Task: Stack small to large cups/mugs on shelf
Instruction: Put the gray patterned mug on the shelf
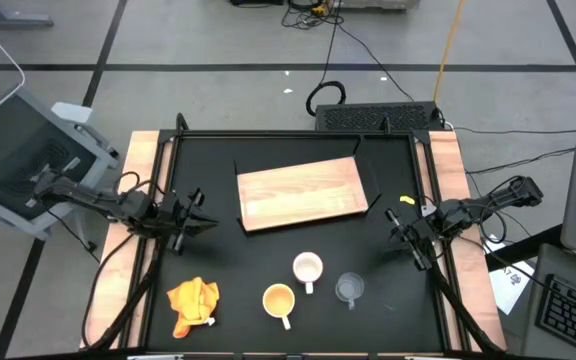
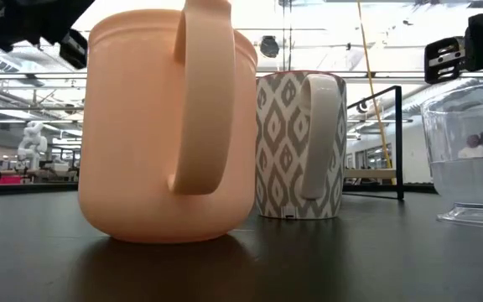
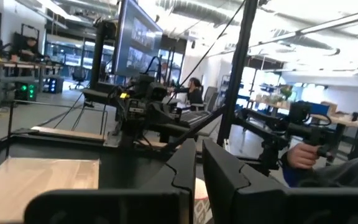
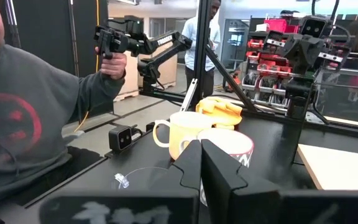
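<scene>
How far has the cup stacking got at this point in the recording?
Nothing looks done: the white cup, yellow cup and glass cup stand separately on the black table, none on the wooden shelf. Nothing is in hand: the left gripper and right gripper are shut on nothing, off to the sides. All stacking remains.

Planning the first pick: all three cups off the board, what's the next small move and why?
Probably open the right gripper and ease it toward the glass cup: it sits nearest that arm, the wooden board is bare, and both jaws are shut.
</scene>
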